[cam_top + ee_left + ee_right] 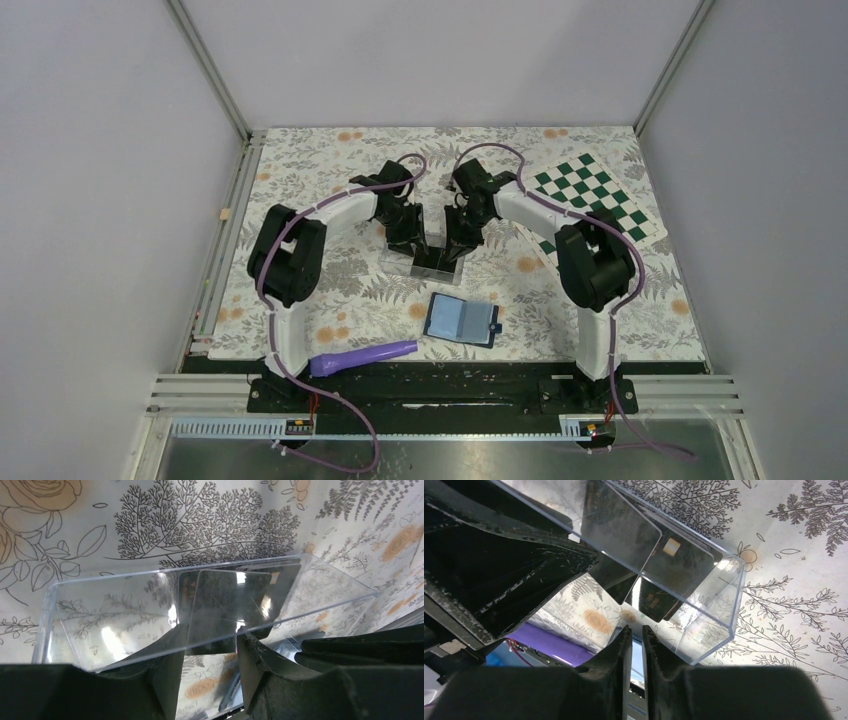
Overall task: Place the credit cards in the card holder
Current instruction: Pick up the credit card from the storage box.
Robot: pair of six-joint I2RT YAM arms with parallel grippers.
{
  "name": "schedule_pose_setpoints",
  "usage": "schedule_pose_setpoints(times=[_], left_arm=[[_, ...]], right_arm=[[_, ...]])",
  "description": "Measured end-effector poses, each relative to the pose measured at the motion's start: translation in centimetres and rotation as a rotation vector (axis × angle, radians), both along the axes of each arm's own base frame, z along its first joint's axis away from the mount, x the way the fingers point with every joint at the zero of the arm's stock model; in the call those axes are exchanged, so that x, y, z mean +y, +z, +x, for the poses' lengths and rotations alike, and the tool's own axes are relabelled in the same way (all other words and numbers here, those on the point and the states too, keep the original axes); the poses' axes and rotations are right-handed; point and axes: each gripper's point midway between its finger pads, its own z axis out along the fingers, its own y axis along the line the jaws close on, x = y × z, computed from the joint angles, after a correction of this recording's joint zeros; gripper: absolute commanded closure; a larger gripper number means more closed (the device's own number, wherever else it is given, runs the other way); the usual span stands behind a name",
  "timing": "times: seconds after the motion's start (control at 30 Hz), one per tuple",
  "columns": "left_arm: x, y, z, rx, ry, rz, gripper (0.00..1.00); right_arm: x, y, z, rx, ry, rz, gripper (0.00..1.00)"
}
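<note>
The dark credit cards lie inside a clear plastic box at mid table. My left gripper is open, its fingertips reaching into the box on either side of the cards' near edge. My right gripper is shut to a thin slit, its tips at the box's near edge; I cannot tell whether it pinches the wall. The cards show through the box there too. The navy card holder lies open on the table in front of the box, apart from both grippers.
A purple tube-shaped object lies near the left arm's base and also shows in the right wrist view. A green-and-white checkered board lies at back right. Both arms crowd the box from either side.
</note>
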Motion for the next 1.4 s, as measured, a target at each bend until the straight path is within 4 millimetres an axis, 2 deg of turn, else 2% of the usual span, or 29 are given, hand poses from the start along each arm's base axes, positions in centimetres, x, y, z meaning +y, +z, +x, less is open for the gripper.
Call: schedule_pose_setpoints(times=[0.1, 0.27, 0.4, 0.5, 0.7, 0.8, 0.9, 1.03, 1.13, 1.27, 1.4], left_arm=[[0.0, -0.6, -0.1, 0.013, 0.001, 0.007, 0.58], [-0.1, -0.6, 0.2, 0.011, 0.005, 0.008, 0.58], [-0.6, -0.5, 0.5, 0.006, 0.01, -0.019, 0.59], [-1.3, -0.3, 0.7, 0.002, 0.011, -0.056, 0.59], [-2.3, -0.3, 0.5, -0.011, 0.005, -0.066, 0.58], [-2.5, -0.7, 0.3, -0.036, -0.007, -0.024, 0.57], [-2.2, -1.2, 0.2, -0.068, -0.012, 0.044, 0.57], [-0.9, -1.2, 0.3, -0.123, -0.013, 0.119, 0.59], [0.0, -0.9, 0.5, -0.158, -0.015, 0.154, 0.6], [0.4, -1.2, 0.7, -0.167, -0.02, 0.17, 0.61], [0.5, -1.8, 0.2, -0.155, -0.025, 0.168, 0.62]], right_arm=[[0.0, -0.7, -0.1, 0.006, -0.005, -0.023, 0.72], [-0.1, -1.0, 0.2, -0.01, -0.02, -0.034, 0.59], [-0.4, -1.0, -0.3, -0.01, -0.03, -0.029, 0.49], [-0.6, 0.1, -0.7, -0.027, -0.036, -0.016, 0.43], [-1.4, 4.1, -1.1, -0.123, -0.068, 0.046, 0.31], [-2.6, 5.2, -1.1, -0.16, -0.101, 0.05, 0.3], [-3.5, 4.8, -0.7, -0.161, -0.127, 0.032, 0.3], [-3.9, 2.7, -0.6, -0.119, -0.134, -0.007, 0.3], [-4.0, 0.3, -0.8, -0.063, -0.132, -0.044, 0.33], [-4.2, -1.9, -1.1, -0.009, -0.127, -0.078, 0.41], [-4.2, -2.7, -1.3, 0.011, -0.122, -0.088, 0.53]])
